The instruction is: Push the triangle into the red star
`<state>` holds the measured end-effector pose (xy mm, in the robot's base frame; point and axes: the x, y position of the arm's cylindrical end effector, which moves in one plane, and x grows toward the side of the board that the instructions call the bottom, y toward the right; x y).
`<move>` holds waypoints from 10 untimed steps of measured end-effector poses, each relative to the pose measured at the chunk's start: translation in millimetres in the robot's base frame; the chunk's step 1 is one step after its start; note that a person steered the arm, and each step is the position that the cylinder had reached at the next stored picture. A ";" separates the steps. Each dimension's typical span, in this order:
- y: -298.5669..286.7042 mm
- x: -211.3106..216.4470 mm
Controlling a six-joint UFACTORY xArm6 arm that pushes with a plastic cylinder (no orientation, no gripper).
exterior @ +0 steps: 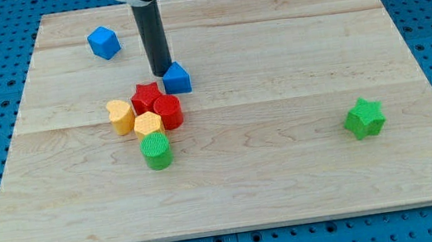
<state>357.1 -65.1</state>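
Observation:
The blue triangle (pixel 178 77) sits on the wooden board just right of and above the red star (pixel 146 96), touching or nearly touching it. My tip (pixel 162 72) stands right at the triangle's upper left edge, above the red star. The rod rises straight toward the view's top.
A red cylinder (pixel 168 110), a yellow heart (pixel 120 115), a yellow hexagon (pixel 149 124) and a green cylinder (pixel 156 151) cluster below the star. A blue cube (pixel 104 42) lies at the upper left. A green star (pixel 364 117) lies at the right. The board (pixel 273 46) is edged by blue pegboard.

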 end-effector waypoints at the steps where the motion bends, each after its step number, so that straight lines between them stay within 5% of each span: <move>1: 63.2 7.4; 2: 119.5 37.7; 6: 97.5 83.6; 10: 57.1 24.0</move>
<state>381.1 -7.9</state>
